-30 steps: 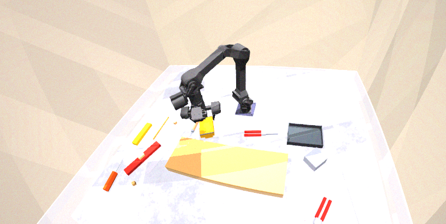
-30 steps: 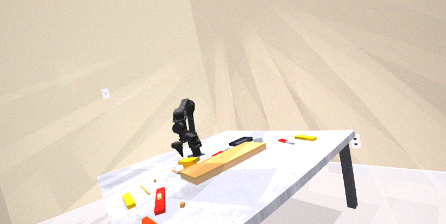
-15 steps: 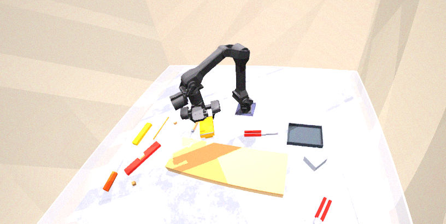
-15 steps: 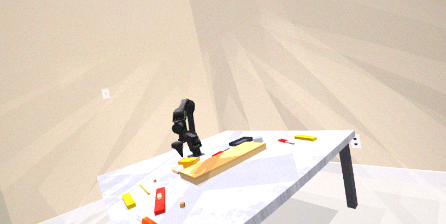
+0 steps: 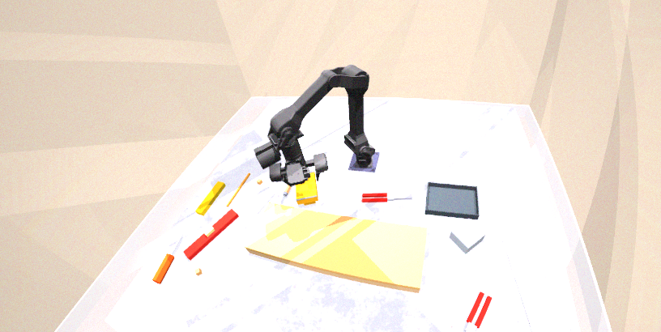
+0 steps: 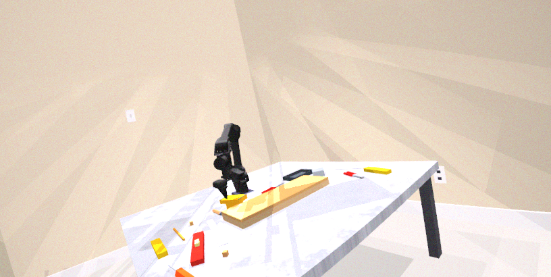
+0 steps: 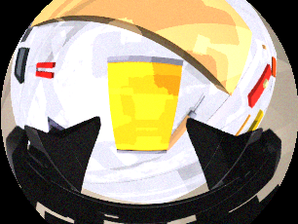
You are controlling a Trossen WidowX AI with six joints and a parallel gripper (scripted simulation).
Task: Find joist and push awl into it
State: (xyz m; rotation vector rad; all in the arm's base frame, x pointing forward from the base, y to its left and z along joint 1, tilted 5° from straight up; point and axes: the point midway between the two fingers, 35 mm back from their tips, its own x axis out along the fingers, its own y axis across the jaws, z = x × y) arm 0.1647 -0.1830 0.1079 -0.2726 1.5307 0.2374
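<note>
The yellow stud finder point(image 5: 306, 190) point(image 6: 233, 199) point(image 7: 146, 104) rests on the table between the arm's base and the floor panel point(image 5: 384, 249) point(image 6: 285, 194) point(image 7: 146, 15). My gripper point(image 5: 306, 180) point(image 7: 143, 121) is open and empty, low over the stud finder's end nearer the base. In the wrist view the stud finder lies between the spread fingertips, with a gap on each side. The awl point(image 5: 287, 190) point(image 6: 217, 211) point(image 7: 179, 132), with a wooden handle and metal shaft, lies close beside the stud finder, partly hidden by it in the wrist view. The dark tray point(image 5: 451, 201) point(image 6: 297, 175) point(image 7: 20, 65) is empty.
A red-handled tool point(image 5: 374, 197) lies between stud finder and tray. A grey block point(image 5: 466, 239) is near the tray. A red level point(image 5: 211, 234), a yellow bar point(image 5: 211, 197), a thin orange stick point(image 5: 238, 189) and an orange-handled tool point(image 5: 163, 268) lie left of the panel.
</note>
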